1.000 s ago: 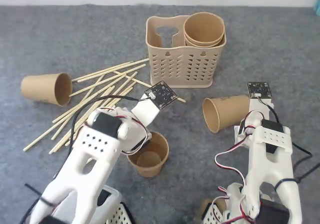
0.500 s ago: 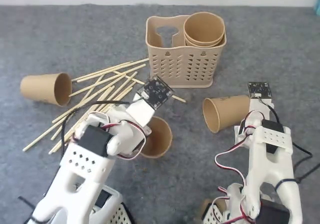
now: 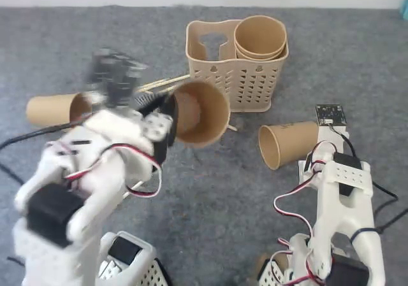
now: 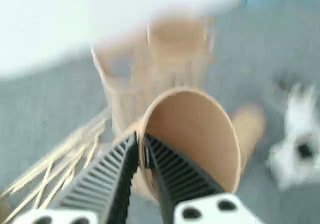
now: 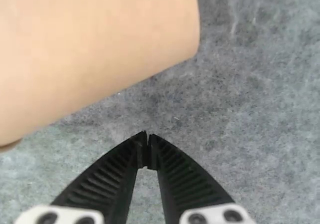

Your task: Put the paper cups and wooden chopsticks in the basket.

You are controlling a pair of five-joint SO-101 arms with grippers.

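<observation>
Grey, felt-like table [image 3: 76, 37] from edge to edge, with a pale strip of wall behind.

Far left: tan paper cup on its side [image 3: 54, 111], with a smooth tapered wall and rolled rim, mouth turned toward the middle, not yet collected.

Just beside it: slim pale wooden chopsticks [image 3: 162, 82], straight and thin, strewn loose on the table and partly hidden under the white left arm. None seen in the basket.

Next along: left tool [image 4: 141, 139], black ribbed fingers pinched narrow on the rim of the carried tan paper cup [image 3: 201, 113]. Held off the table, tipped with its open mouth up toward the high camera, near the basket's front wall but not over it.

Behind: beige perforated plastic basket [image 3: 236, 85], rigid, with rounded corners, walls punched with rows of small holes, and a centre divider with a handle cut-out. Right compartment holding nested tan paper cups [image 3: 259, 36].

Further right: sideways tan paper cup [image 3: 287, 144] on the table, just ahead of the right arm.

Right tool [image 5: 147, 151]: tips together on nothing, low over the table, with that cup's wall just beside it.

Judged progress: partway through. Some cups stowed and one in the left tool's grip, leaving two loose cups and every visible chopstick to do.
</observation>
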